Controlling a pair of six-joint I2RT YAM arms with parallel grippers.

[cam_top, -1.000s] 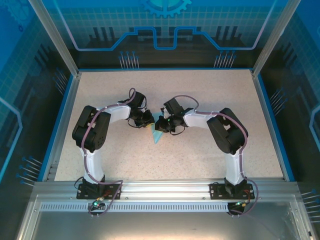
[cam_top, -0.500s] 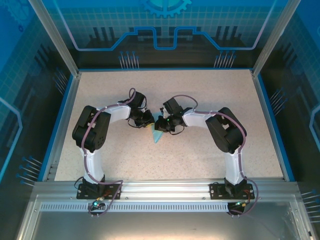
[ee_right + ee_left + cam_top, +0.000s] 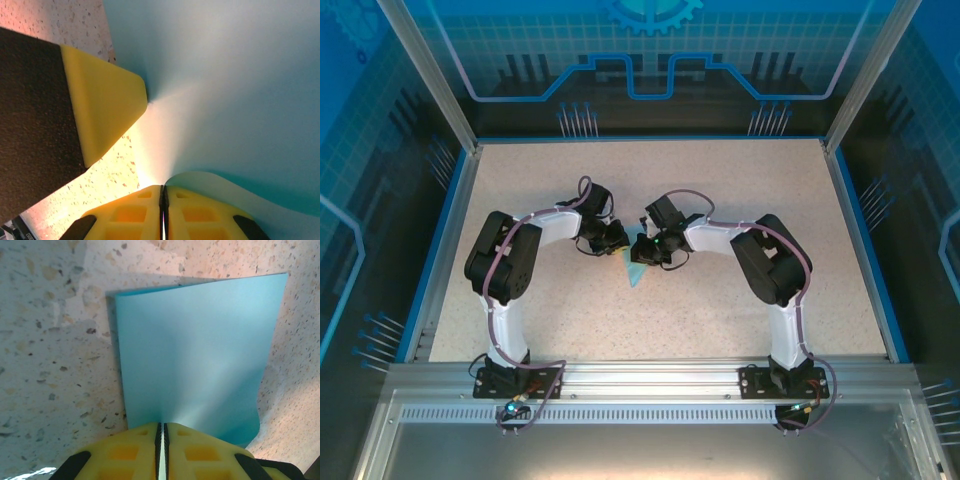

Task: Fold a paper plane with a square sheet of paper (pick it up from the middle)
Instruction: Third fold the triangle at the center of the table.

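The fingers (image 3: 132, 452) of the left gripper (image 3: 161, 429) are pressed together on the edge of the square sheet of paper (image 3: 195, 355), with no gap beyond the paper's thickness. In the right wrist view the right gripper (image 3: 162, 192) pinches another edge of the sheet in the same way, its two yellow fingers (image 3: 200, 215) meeting at 6 o'clock in that picture.

The sheet is thin, plain, pale cyan-blue and unmarked. From the left wrist it rises as a smooth panel with a soft vertical bend down its middle, and its lower corner at 5 o'clock curls slightly. From the right wrist a loose flap curves up beside the fingers. One yellow finger of the left gripper touches the paper at 9 o'clock in that view.

From above, the sheet (image 3: 636, 272) appears as a small pointed shape at the middle of the speckled table (image 3: 740, 320), its tip toward 6 o'clock. The left gripper (image 3: 617, 242) is at its 11 o'clock and the right gripper (image 3: 646, 252) at its 1 o'clock.

There is one sheet, two arms and two grippers.
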